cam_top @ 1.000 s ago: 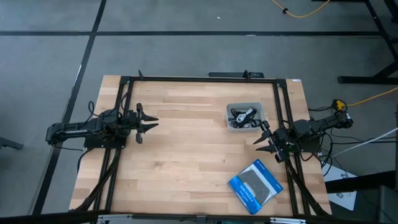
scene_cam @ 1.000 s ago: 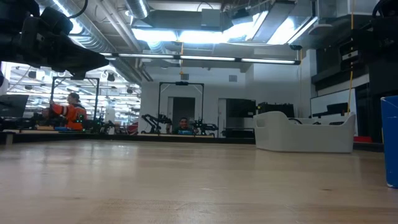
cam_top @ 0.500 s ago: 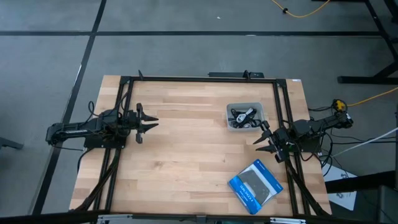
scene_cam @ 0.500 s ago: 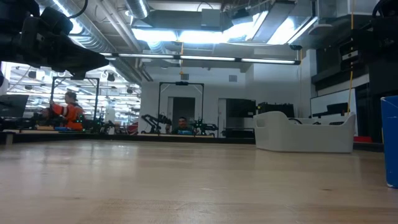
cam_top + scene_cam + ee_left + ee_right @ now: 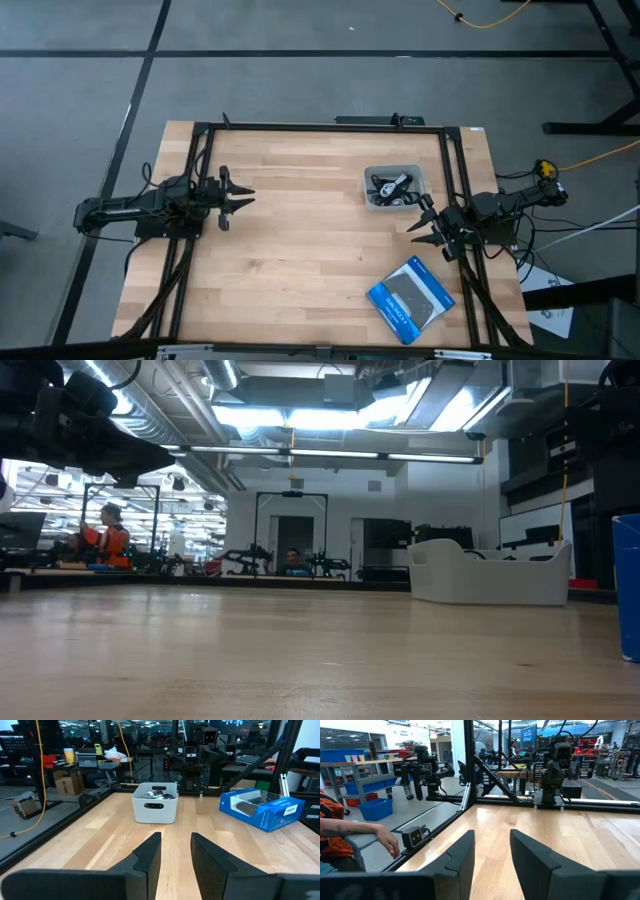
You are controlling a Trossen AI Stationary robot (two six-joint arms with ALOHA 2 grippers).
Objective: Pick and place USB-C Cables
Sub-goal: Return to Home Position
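Observation:
The USB-C cables [image 5: 390,186] lie as a small tangle of black and whitish coils inside a translucent grey tray [image 5: 372,202] on the table's right half. In the left wrist view the cables [image 5: 159,795] show just above the rim of the tray [image 5: 155,809]. My left gripper [image 5: 243,198] hovers at the table's left side, open, pointing right toward the tray. My right gripper [image 5: 420,222] is open, just to the near right of the tray, pointing left. Neither gripper holds anything.
A blue-and-black box [image 5: 410,297] lies flat near the table's near right corner, also seen as the box [image 5: 262,807] in the left wrist view. A dark frame [image 5: 320,126] rims the table. A person's hand [image 5: 385,840] rests beyond the table's edge.

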